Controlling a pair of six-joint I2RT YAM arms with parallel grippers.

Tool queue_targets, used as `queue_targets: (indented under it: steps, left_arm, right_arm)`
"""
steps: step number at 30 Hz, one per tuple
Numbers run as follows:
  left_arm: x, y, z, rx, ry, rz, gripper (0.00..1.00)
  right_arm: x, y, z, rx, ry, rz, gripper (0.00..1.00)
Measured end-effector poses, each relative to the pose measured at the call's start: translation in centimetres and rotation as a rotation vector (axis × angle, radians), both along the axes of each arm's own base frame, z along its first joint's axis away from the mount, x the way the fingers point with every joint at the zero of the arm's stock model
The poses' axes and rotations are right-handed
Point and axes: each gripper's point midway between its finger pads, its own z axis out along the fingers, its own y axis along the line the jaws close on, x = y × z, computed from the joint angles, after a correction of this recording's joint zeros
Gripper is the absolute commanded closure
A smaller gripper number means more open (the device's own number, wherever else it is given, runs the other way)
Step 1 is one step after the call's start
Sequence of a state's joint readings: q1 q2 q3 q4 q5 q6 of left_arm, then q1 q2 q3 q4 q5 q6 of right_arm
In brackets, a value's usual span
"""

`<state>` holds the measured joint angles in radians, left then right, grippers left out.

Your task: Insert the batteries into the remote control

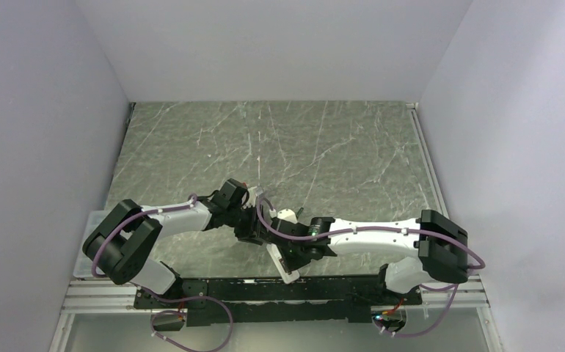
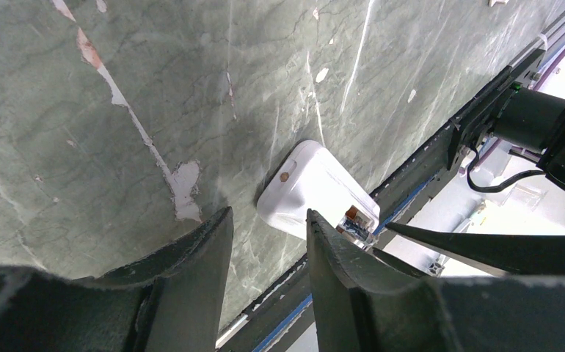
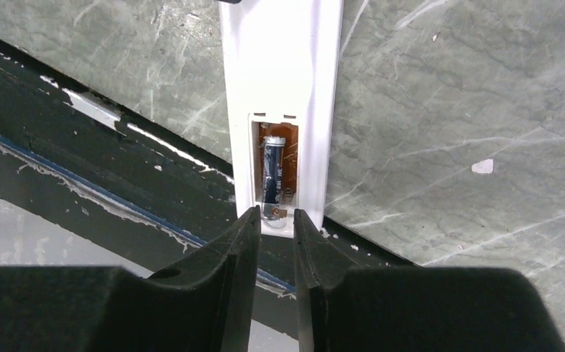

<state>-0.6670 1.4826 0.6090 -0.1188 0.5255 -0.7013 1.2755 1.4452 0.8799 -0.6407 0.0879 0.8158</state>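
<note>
The white remote control [image 1: 282,264] lies back-up at the table's near edge, its end over the black rail. Its battery bay is uncovered, and one dark battery [image 3: 271,172] sits in the bay's left slot beside a bare brown slot. My right gripper [image 3: 273,214] hovers just over the bay's near end, jaws a narrow gap apart with nothing between them. My left gripper [image 2: 268,215] is open and empty, just short of the remote control's [image 2: 312,187] rounded far end. In the top view both grippers [image 1: 254,231] [image 1: 294,249] crowd over the remote.
A black rail [image 1: 265,290] with a blue strip runs along the near edge of the green marbled table [image 1: 301,147]. White walls close in the left, right and back. The right gripper's thin fingers [image 2: 485,246] cross the left wrist view.
</note>
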Motion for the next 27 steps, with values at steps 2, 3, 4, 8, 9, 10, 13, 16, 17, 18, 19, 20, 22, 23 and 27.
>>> queue_targets:
  steps: [2, 3, 4, 8, 9, 10, 13, 16, 17, 18, 19, 20, 22, 23, 27]
  left_arm:
    - [0.0, 0.0, 0.0, 0.0, 0.0, 0.0, 0.53]
    - [0.0, 0.0, 0.0, 0.0, 0.0, 0.0, 0.53]
    - [0.0, 0.0, 0.0, 0.0, 0.0, 0.0, 0.53]
    - [0.0, 0.0, 0.0, 0.0, 0.001, 0.0, 0.53]
    - [0.0, 0.0, 0.0, 0.001, 0.001, 0.0, 0.53]
    - [0.0, 0.0, 0.0, 0.001, 0.001, 0.0, 0.53]
    - [0.0, 0.0, 0.0, 0.002, 0.002, 0.0, 0.53]
    - [0.0, 0.0, 0.0, 0.002, 0.002, 0.0, 0.53]
    - [0.0, 0.0, 0.0, 0.002, 0.002, 0.0, 0.53]
    - [0.0, 0.0, 0.0, 0.002, 0.002, 0.0, 0.53]
    - [0.0, 0.0, 0.0, 0.002, 0.002, 0.0, 0.53]
    - [0.0, 0.0, 0.0, 0.002, 0.002, 0.0, 0.53]
    - [0.0, 0.0, 0.0, 0.002, 0.002, 0.0, 0.53]
    - [0.0, 0.0, 0.0, 0.001, 0.002, 0.0, 0.53]
    - [0.0, 0.0, 0.0, 0.001, 0.002, 0.0, 0.53]
  right_arm:
    - [0.0, 0.2, -0.1, 0.002, 0.0, 0.001, 0.75]
    - [0.0, 0.3, -0.2, 0.002, 0.0, 0.001, 0.76]
    - [0.0, 0.3, -0.3, 0.002, 0.001, 0.002, 0.76]
    - [0.0, 0.4, -0.9, -0.009, 0.007, 0.004, 0.77]
    - [0.0, 0.5, -1.1, -0.012, 0.011, 0.006, 0.78]
    - [-0.1, 0.5, -1.2, -0.014, 0.014, 0.008, 0.79]
    - [-0.1, 0.6, -1.5, -0.02, 0.019, 0.01, 0.83]
    - [-0.1, 0.5, -1.6, -0.023, 0.019, 0.014, 0.88]
    - [-0.1, 0.5, -1.6, -0.023, 0.019, 0.015, 0.89]
    - [-0.1, 0.5, -1.6, -0.023, 0.018, 0.017, 0.9]
    - [-0.1, 0.6, -1.6, -0.023, 0.018, 0.018, 0.91]
    - [-0.1, 0.6, -1.5, -0.023, 0.017, 0.018, 0.91]
    - [0.0, 0.7, -1.4, -0.02, 0.016, 0.019, 0.91]
    - [0.0, 0.8, -1.4, -0.018, 0.015, 0.019, 0.91]
    - [0.0, 0.9, -1.2, -0.013, 0.012, 0.021, 0.91]
